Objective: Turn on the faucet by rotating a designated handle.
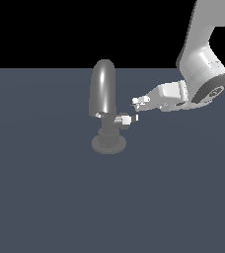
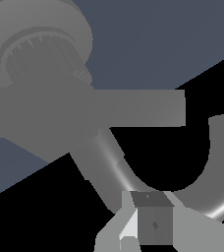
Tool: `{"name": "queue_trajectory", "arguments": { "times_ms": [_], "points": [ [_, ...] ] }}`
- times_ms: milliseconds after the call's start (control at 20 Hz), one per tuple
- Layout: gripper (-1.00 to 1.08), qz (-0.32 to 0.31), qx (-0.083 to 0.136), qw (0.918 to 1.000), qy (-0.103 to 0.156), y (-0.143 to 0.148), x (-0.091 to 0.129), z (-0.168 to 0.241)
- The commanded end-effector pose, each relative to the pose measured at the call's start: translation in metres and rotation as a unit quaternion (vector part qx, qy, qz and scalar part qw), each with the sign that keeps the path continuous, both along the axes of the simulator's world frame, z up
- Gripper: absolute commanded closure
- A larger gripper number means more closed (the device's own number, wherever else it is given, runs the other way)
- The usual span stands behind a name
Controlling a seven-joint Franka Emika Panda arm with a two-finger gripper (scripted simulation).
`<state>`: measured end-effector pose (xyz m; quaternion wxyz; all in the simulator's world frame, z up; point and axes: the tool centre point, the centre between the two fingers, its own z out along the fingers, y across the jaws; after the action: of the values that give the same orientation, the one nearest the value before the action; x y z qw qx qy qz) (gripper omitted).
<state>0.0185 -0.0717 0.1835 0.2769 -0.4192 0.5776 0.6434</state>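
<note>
My gripper (image 1: 137, 102), how far open I cannot tell, hangs beside the handle (image 1: 126, 119); I should drop lower, then push sideways.

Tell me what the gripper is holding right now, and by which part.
Nothing. The gripper sits just above the faucet handle's white tip, with no visible hold on it.

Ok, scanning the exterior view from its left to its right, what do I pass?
Faucet → handle sticking out toward the exterior view's right → end effector → the arm's wrist.
</note>
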Motion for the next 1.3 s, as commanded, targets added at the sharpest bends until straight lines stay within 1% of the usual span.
{"name": "queue_trajectory", "arguments": {
  "times_ms": [0,150,400,1050,1100,1150,1250],
  "points": [
    [1.08,-0.009,0.004,0.9999,0.009,0.000,-0.002,-0.005],
    [1.08,-0.013,0.006,0.9998,0.013,0.000,-0.003,-0.008],
    [1.08,-0.013,0.006,0.9998,0.013,0.000,-0.003,-0.008],
    [1.08,-0.013,0.007,0.9998,0.013,-0.008,-0.046,-0.047],
    [1.08,-0.013,0.007,0.9998,0.013,-0.008,-0.046,-0.047],
    [1.08,-0.012,0.006,0.9999,-0.005,-0.005,-0.033,-0.028],
    [1.08,-0.012,0.006,0.9999,-0.002,-0.006,-0.036,-0.042]
  ]
}}
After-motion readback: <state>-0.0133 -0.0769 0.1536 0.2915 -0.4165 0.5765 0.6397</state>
